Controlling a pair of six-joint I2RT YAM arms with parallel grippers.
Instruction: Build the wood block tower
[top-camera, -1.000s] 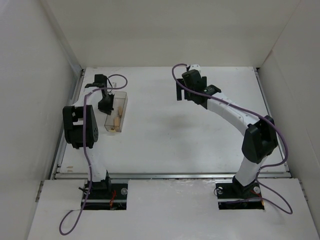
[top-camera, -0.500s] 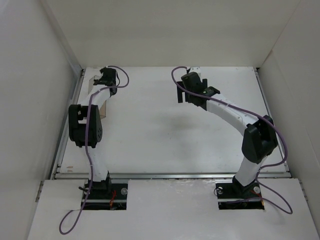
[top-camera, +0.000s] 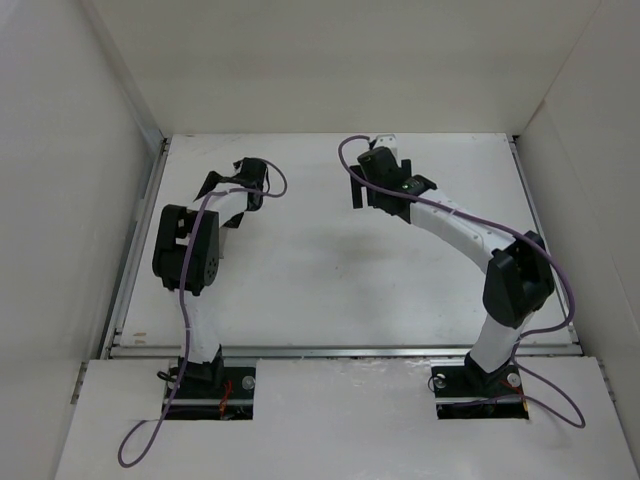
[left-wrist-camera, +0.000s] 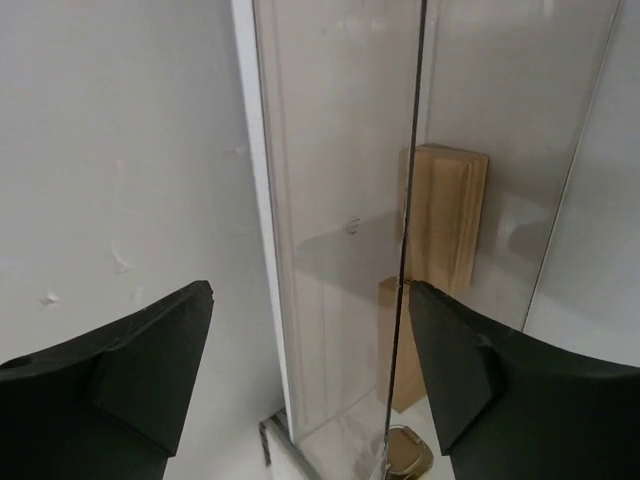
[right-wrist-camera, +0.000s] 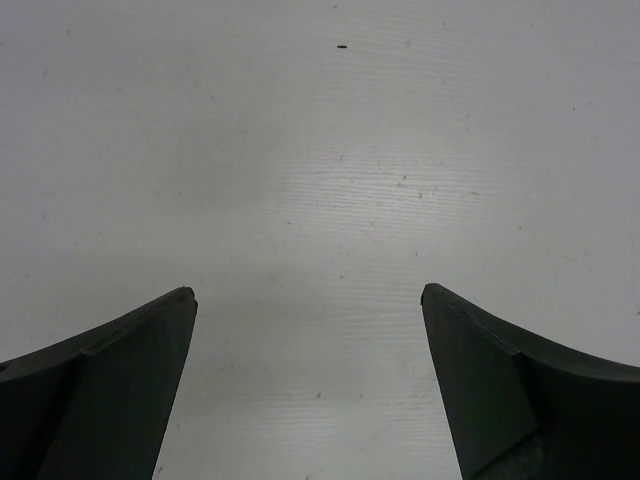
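Currently the left gripper (left-wrist-camera: 310, 292) has its jaws spread, clamping nothing, with the thin wall edge of the clear container (left-wrist-camera: 330, 150) standing between its fingers. Loose tan wood blocks show through that clear wall, lying in the container. The right gripper (right-wrist-camera: 308, 296) hangs over the white table (right-wrist-camera: 320, 150), jaws spread wide, gripping nothing.

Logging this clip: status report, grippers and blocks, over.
Left gripper open, astride clear box wall. Right gripper open above table. Wood blocks behind that wall, arrangement unclear.
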